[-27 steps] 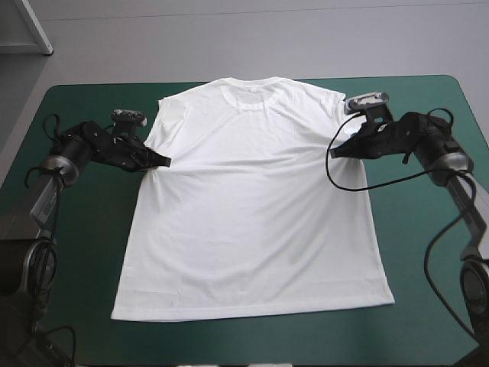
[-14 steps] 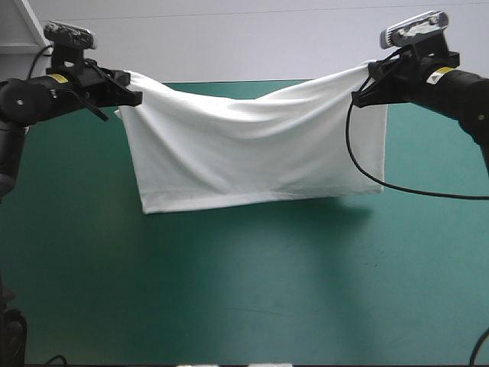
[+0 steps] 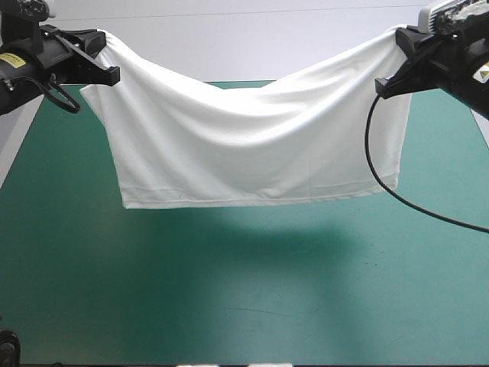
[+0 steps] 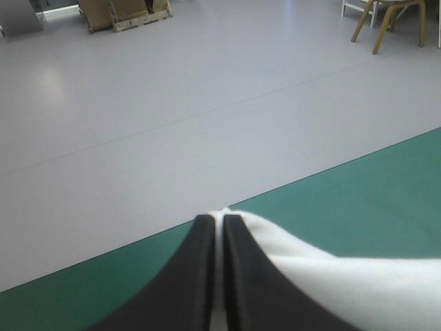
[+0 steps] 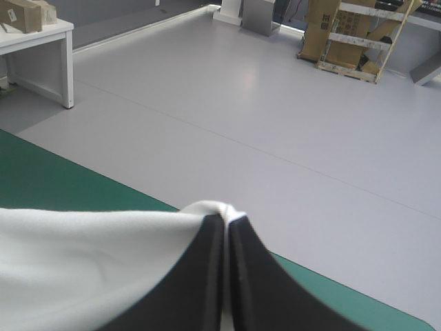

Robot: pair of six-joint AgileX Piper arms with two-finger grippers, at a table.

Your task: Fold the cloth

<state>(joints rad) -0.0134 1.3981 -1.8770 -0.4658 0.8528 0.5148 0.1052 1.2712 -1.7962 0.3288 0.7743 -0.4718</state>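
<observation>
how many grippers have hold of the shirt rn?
2. The left gripper is shut on one upper end of the T-shirt, and the right gripper is shut on the opposite end. The shirt hangs between them above the table.

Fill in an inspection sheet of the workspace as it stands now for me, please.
Surface: teal-green cover, bare, with the shirt's shadow on it.
Job's things: white T-shirt lifted, hung between both grippers, sagging in the middle; its lower edge looks clear of the cover.
Clutter: nothing seen.
Grippers: left gripper shut on the T-shirt; right gripper shut on the T-shirt; both raised high.
Cables: nothing seen beyond the robot's own.
Surroundings: nothing seen at the table.
</observation>
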